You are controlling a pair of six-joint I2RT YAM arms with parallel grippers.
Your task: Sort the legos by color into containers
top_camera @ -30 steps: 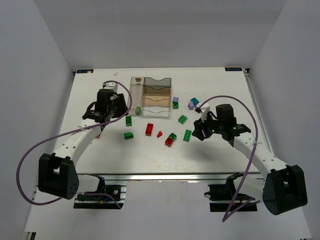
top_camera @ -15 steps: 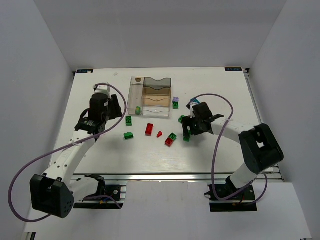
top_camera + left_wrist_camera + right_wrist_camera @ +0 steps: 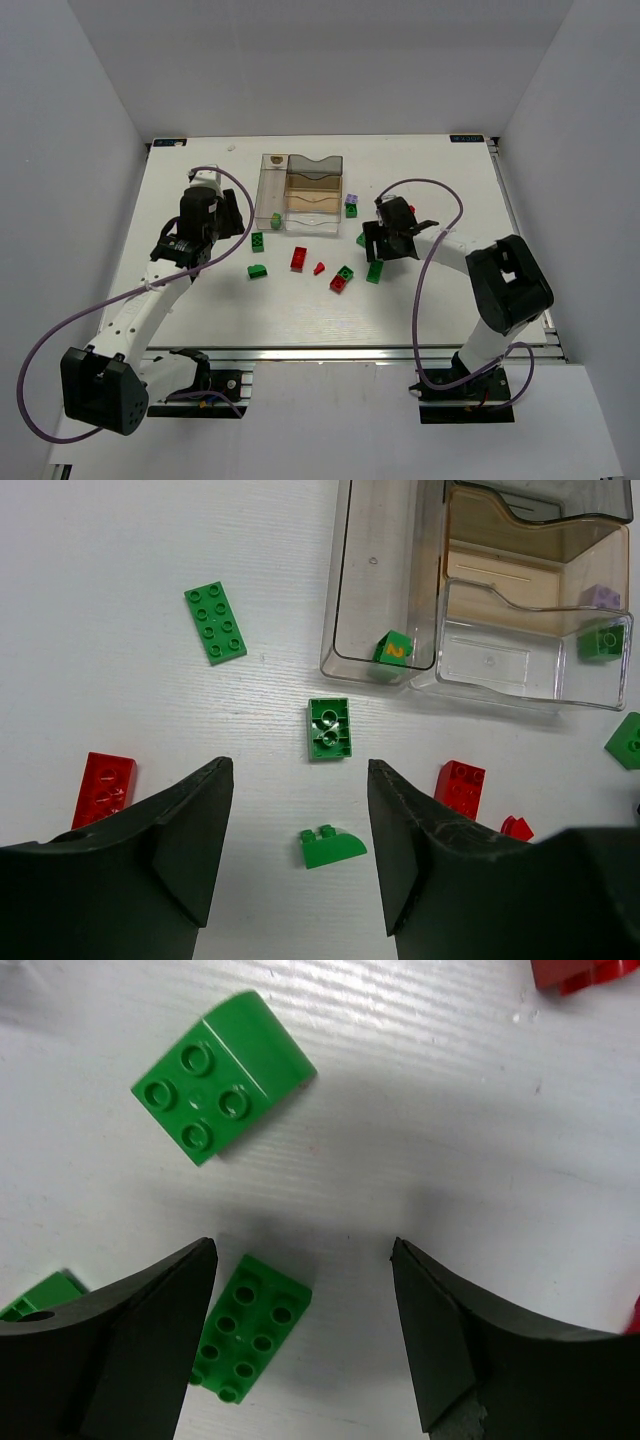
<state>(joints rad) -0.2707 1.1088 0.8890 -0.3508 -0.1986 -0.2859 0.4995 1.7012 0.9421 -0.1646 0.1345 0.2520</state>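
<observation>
Shows the right fingers (image 3: 385, 243), lowered toward the tabletop (image 3: 300, 315) within the last second, now low over two green legos just right of the containers (image 3: 268, 200): a sloped brick (image 3: 222, 1075) and a flat brick (image 3: 250, 1328). Spread wide, gripping nothing; probably the start of a green pick. Shows the left fingers (image 3: 230, 218) parted too, empty, above a small green brick (image 3: 330, 728) near the containers. Leaves one numbered green brick (image 3: 394, 649) inside the long compartment (image 3: 345, 600), others scattered. No light blue legos to be made out, possibly under the right arm (image 3: 450, 245); a lilac brick (image 3: 600, 595) visible beside the containers.
</observation>
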